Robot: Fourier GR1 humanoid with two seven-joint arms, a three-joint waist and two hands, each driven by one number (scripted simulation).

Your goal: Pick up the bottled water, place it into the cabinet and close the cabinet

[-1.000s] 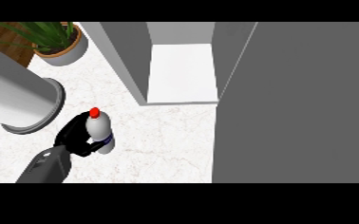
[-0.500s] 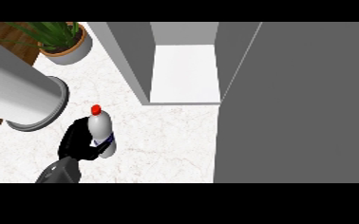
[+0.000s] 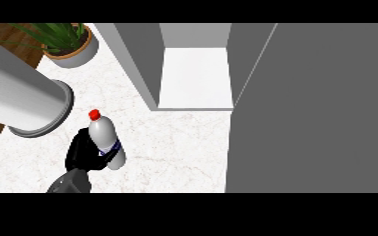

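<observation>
While my left robot hand curls round the bottled water, its fingers hide part of the bottle's lower body; the red cap tilts up and away from me. Ahead and to the right stands the open cabinet, its door cut off by the frame. My right robot hand is out of sight.

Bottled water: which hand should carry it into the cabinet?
Left. The left hand is curled round the bottled water, and the open cabinet lies up and right of it. No right hand shows.
</observation>
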